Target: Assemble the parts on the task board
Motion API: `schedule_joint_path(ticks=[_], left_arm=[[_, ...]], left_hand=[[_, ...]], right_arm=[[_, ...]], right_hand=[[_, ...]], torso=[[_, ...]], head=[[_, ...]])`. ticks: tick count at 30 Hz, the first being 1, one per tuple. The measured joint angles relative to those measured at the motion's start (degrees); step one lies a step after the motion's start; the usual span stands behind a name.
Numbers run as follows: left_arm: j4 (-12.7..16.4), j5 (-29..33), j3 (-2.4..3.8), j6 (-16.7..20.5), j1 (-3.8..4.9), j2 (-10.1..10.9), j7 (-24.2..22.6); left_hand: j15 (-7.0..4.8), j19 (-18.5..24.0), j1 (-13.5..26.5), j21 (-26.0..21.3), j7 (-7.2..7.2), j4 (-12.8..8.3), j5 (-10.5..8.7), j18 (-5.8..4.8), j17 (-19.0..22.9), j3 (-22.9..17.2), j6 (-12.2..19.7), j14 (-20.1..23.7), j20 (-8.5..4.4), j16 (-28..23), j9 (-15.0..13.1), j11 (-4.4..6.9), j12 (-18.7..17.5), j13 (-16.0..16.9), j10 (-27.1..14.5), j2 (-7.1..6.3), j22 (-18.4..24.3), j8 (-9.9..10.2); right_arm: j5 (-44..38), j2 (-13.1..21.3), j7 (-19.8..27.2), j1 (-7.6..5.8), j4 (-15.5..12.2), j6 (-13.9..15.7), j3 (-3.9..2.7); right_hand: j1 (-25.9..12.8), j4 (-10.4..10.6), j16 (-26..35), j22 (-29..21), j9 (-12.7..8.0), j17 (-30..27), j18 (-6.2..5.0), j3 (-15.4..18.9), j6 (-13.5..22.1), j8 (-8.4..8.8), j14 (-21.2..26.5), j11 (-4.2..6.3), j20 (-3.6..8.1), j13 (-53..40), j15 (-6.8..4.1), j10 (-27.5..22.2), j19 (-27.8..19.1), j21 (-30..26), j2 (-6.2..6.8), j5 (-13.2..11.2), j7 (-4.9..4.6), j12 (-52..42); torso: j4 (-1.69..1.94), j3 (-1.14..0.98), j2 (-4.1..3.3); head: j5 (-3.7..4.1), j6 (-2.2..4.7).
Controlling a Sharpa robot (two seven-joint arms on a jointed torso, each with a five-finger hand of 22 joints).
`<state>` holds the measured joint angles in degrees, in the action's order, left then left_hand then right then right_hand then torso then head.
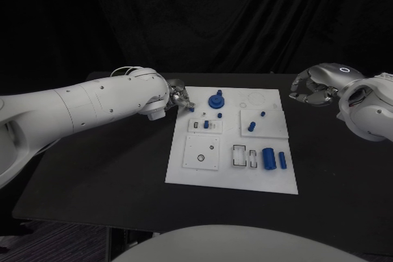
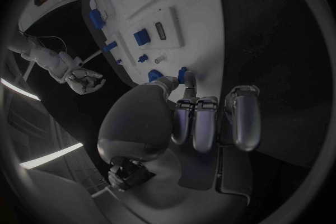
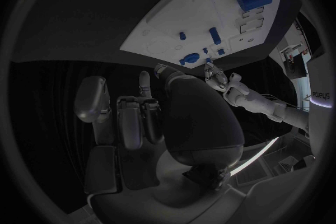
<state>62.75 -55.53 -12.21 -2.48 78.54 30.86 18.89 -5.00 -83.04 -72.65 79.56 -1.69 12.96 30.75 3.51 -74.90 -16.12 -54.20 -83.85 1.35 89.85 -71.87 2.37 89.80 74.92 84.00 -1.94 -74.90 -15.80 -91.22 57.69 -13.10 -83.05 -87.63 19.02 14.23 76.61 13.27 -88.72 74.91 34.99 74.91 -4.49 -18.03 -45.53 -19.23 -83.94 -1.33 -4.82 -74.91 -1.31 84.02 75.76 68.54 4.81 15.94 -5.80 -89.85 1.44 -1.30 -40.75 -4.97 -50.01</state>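
The white rectangular task board lies in the middle of the black table, its long sides running away from the robot. Bare table shows in wide strips on both sides of the board and in front of its near edge; a narrower strip lies behind its far edge.

The left robot hand sits at the board's far left corner, its fingertips just inside the left edge. In the left wrist view its silver fingers lie close together, curled down, with a small blue piece at the fingertip; whether it is actually pinched I cannot tell. The right robot hand hovers off the board's far right corner, apart from the edge, fingers curled inward with nothing seen in them.

On the board, a blue round part with an upright post stands near the far edge, just beside the left robot hand. A short blue peg and smaller blue bits sit on a raised white square plate at the right. A small blue block sits in a white fixture at mid-left. Near the right front, a thick blue cylinder and a thin blue bar lie side by side, next to rectangular slots. A plain white square plate with two small holes takes up the left front.
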Motion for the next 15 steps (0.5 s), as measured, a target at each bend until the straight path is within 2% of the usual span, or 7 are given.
schedule_joint_path(ticks=[4, 15], left_arm=[[0.75, 0.00, -0.01, 0.26, -0.03, 0.49, -0.38], [3.94, 0.28, -0.01, 2.76, -0.03, 3.05, -1.38]], left_hand=[[0.00, 0.00, 0.38, -0.37, 0.35, -0.10, -0.05, 0.00, 0.00, -1.19, -0.38, 0.00, 0.00, 0.00, 0.07, 0.00, 0.00, 0.00, 0.00, -0.37, 0.00, 0.05], [0.00, 0.21, 1.80, -1.13, 0.09, -0.87, 0.37, -0.01, 0.00, -4.98, -2.12, 0.00, -0.22, 0.00, 1.34, 0.00, 0.00, 0.00, 0.00, -1.82, 0.00, 0.29]], right_arm=[[0.00, 0.02, -0.05, 0.00, 0.00, -0.05, 0.00], [0.00, 0.25, -0.23, 0.01, -0.05, -0.15, 0.02]], right_hand=[[0.00, 0.00, 0.00, 0.00, 0.00, 0.00, 0.00, 0.00, 0.00, 0.00, 0.00, 0.00, 0.00, 0.00, 0.00, 0.00, 0.00, 0.00, 0.00, 0.00, 0.00, 0.00], [0.00, 0.00, 0.00, 0.00, -0.05, 0.00, 0.00, 0.00, 0.00, 0.00, 0.00, 0.00, 0.00, 0.00, 0.00, 0.00, 0.00, -0.23, 0.00, 0.00, 0.00, 0.00]], torso=[[0.01, 0.00, 0.00], [0.04, 0.00, 0.07]], head=[[0.05, 0.00], [0.21, 0.00]])
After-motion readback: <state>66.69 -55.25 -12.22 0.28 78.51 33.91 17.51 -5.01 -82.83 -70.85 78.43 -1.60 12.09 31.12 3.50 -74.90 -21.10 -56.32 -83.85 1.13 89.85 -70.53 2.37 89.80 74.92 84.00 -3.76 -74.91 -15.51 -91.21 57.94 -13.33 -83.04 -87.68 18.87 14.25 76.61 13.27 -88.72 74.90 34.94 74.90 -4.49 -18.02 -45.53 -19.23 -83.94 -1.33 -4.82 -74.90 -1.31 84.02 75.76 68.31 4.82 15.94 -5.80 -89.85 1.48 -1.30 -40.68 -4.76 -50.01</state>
